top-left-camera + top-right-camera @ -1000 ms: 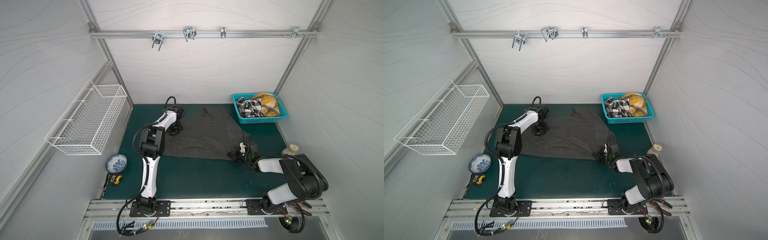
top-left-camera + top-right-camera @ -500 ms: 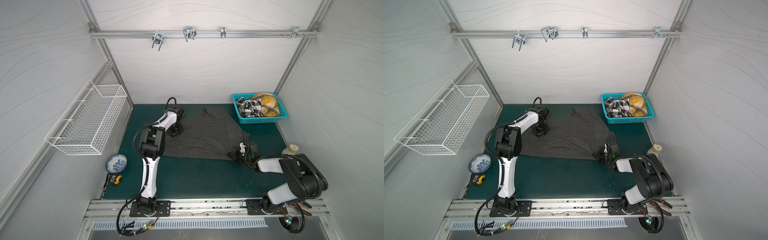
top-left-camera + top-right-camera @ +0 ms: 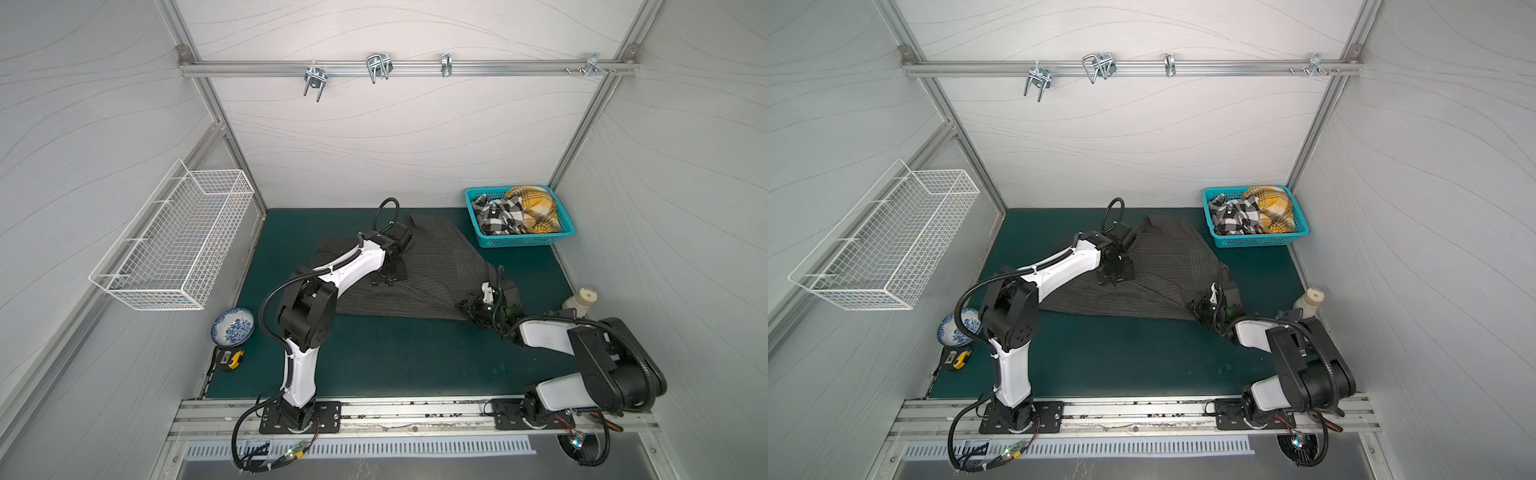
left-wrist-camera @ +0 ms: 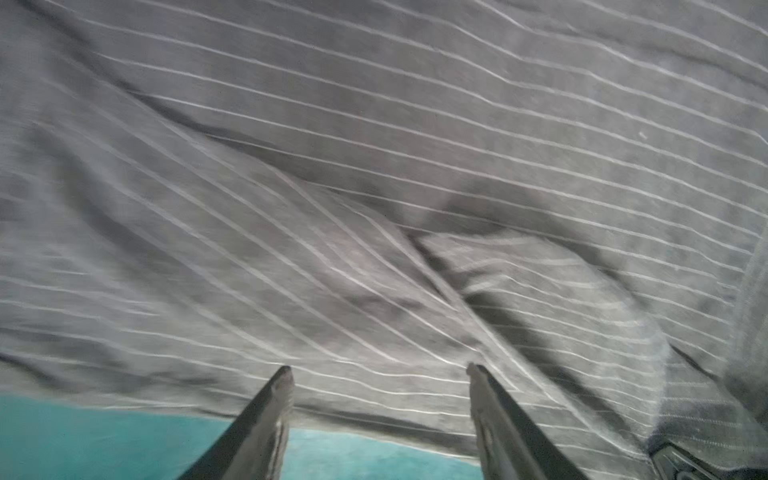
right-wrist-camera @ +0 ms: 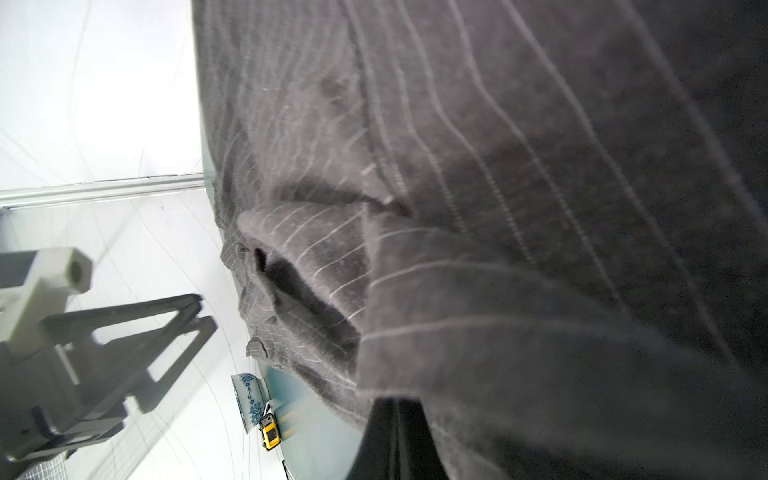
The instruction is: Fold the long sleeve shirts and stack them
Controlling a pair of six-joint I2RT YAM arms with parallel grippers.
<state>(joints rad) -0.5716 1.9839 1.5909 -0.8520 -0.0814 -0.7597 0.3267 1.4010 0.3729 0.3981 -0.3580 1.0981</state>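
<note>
Striped shirt on the tabletop, partly hidden.
The left claw is held spread above it; a corner is pinched by the right claw, tips buried.

Front mat lies bare; basket crowds far-right corner.

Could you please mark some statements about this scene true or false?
The grey striped shirt lies on the green mat. True.
The blue basket holds a checked shirt and a yellow shirt. True.
The left tool is shut on cloth. False: its jaws stand apart above the shirt.
The right tool is open. False: it is shut on the shirt's edge.
The bowl sits inside the blue basket. False: it sits at the mat's edge, below the wire basket.
</note>
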